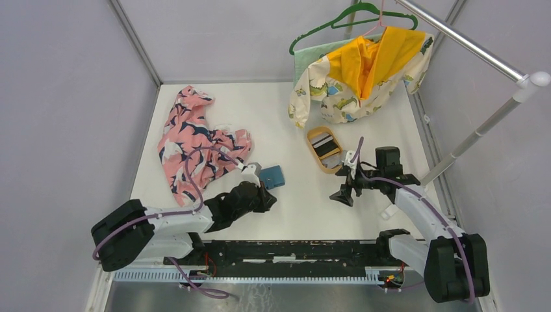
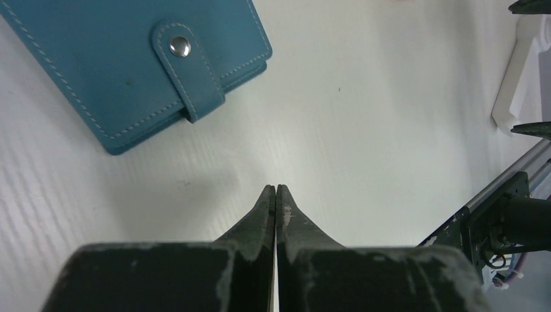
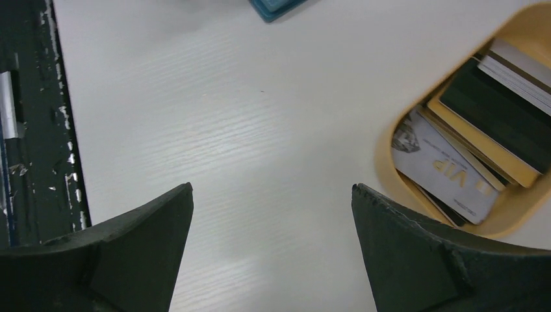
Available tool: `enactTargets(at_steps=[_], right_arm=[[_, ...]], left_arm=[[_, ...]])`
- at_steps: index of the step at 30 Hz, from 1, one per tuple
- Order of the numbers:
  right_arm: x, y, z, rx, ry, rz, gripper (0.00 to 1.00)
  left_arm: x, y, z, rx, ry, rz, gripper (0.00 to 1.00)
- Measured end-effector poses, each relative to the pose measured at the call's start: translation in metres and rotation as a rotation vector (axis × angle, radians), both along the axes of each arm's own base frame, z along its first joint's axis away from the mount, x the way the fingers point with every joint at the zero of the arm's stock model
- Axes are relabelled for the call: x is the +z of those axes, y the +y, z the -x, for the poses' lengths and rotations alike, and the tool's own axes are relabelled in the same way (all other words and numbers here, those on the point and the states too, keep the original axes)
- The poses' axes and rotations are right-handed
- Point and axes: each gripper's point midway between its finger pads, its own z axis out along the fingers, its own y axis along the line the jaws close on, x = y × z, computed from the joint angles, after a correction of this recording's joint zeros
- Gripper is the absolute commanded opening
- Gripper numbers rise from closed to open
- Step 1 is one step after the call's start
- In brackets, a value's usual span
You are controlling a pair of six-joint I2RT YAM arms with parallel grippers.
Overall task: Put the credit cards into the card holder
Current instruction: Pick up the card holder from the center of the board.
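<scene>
**Ahead and right of the open jaws: the credit cards [image 3: 474, 133]**

Stood wide open at the right gripper [image 3: 273, 195], holding nothing. Saw the credit cards piled in the tan tray [image 3: 520, 224], ahead and to the right of those jaws, with long sides slanting across. Nearer to this arm than the other. Spotted only the tray's rim in between. Pressed shut on nothing at the left gripper [image 2: 276, 195]. Found the card holder [image 2: 130, 65] ahead and to its left — snapped closed, so probably needed opening first.

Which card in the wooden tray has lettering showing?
The pale grey card marked VIP, leftmost in the right wrist view; the other cards show black, gold or striped faces.
</scene>
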Motion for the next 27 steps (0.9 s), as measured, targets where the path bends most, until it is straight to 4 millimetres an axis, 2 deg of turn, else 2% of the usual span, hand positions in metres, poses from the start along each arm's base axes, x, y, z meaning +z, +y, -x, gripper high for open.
enactTargets(at_steps=[4,8,11,13,14,16,19,21,23,27], right_arm=[[-0.008,0.016,0.017,0.092,0.022,-0.012,0.94],[-0.008,0.023,0.024,0.140,0.016,-0.021,0.94],[-0.008,0.023,0.024,0.143,0.006,-0.019,0.94],[-0.008,0.022,0.023,0.141,0.003,-0.014,0.94],[-0.008,0.022,0.023,0.139,0.000,-0.011,0.94],[-0.009,0.021,0.021,0.131,-0.005,-0.001,0.94],[-0.010,0.019,0.020,0.124,-0.009,0.011,0.94],[-0.011,0.018,0.019,0.118,-0.013,0.020,0.94],[-0.011,0.018,0.018,0.115,-0.016,0.023,0.94],[-0.012,0.016,0.017,0.108,-0.019,0.032,0.94]], left_arm=[[-0.011,-0.012,0.012,-0.021,0.003,-0.024,0.03],[-0.009,-0.012,0.007,-0.011,-0.037,-0.094,0.32],[0.010,-0.008,-0.015,0.015,-0.115,-0.197,0.51],[0.029,-0.007,-0.034,0.037,-0.158,-0.259,0.56],[0.040,-0.006,-0.047,0.056,-0.174,-0.283,0.57],[0.049,0.001,-0.066,0.085,-0.181,-0.316,0.57],[0.048,0.021,-0.088,0.135,-0.154,-0.377,0.56],[0.039,0.031,-0.093,0.145,-0.119,-0.417,0.52],[0.028,0.036,-0.094,0.138,-0.075,-0.458,0.43],[0.015,0.029,-0.093,0.099,-0.012,-0.494,0.37]])
